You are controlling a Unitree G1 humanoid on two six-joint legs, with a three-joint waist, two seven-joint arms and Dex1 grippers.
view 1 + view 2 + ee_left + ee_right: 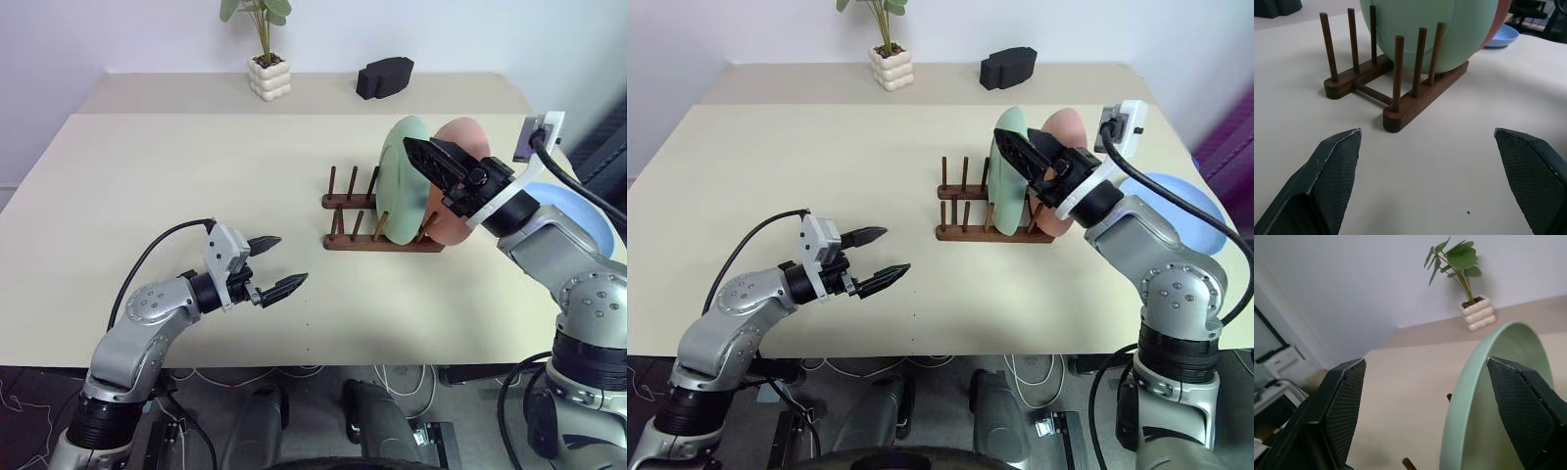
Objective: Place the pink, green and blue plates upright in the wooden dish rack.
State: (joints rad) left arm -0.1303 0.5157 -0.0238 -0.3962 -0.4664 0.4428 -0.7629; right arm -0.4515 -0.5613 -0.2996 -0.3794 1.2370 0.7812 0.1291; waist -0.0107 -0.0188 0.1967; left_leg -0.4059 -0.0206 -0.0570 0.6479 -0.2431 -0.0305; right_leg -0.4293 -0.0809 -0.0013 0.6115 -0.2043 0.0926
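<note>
We count two of three done: the green plate point(402, 181) and the pink plate point(458, 191) stand upright between the pegs of the wooden dish rack point(377, 220), green ahead of pink. The blue plate point(578, 211) lies flat on the table point(147, 196) just right of the rack, still to go. Right gripper point(441, 157) hovers at the green rim, fingers spread, empty. Left gripper point(274, 264) rests low, fingers wide, empty. Plates are plain, round, matte.
</note>
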